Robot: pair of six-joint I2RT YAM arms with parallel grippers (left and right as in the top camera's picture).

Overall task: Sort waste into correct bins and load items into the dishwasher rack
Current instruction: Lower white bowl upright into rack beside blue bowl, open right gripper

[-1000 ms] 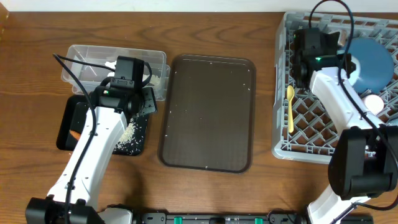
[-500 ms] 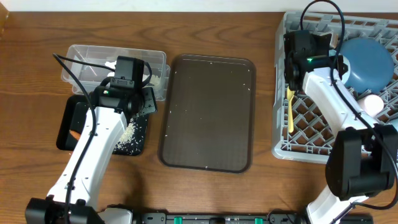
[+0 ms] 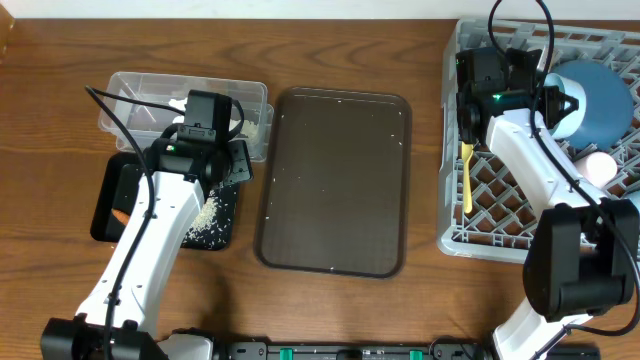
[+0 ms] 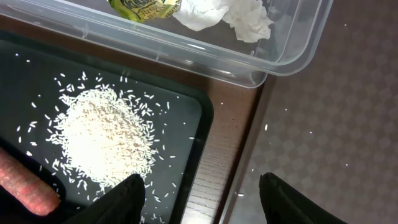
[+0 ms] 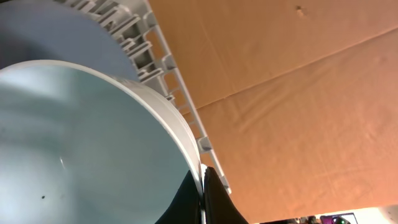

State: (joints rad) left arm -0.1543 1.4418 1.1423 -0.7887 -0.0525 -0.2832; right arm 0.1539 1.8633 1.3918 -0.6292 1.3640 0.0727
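Note:
My right gripper [image 3: 545, 100] is inside the grey dishwasher rack [image 3: 450, 200]. It is shut on the white rim of the light blue bowl [image 5: 74, 143], held on edge in front of the dark blue plate [image 3: 608, 110]. The yellow spoon [image 3: 466, 175] lies in the rack's left side and a pink cup [image 3: 602, 164] sits at its right. My left gripper [image 4: 202, 199] is open and empty above the black tray's [image 4: 199, 118] right edge. That tray holds a rice pile [image 4: 102, 137] and the carrot stick [image 4: 25, 190]. The clear tub [image 4: 186, 46] holds tissue [image 4: 230, 15] and the wrapper [image 4: 146, 7].
The large dark brown serving tray [image 3: 335, 180] lies between the bins and the rack, with a few stray rice grains on it. A brown cardboard surface [image 5: 298, 93] shows beyond the rack's far edge in the right wrist view.
My right gripper has risen slightly and turned, tipping the bowl up on edge. The left arm has not moved.

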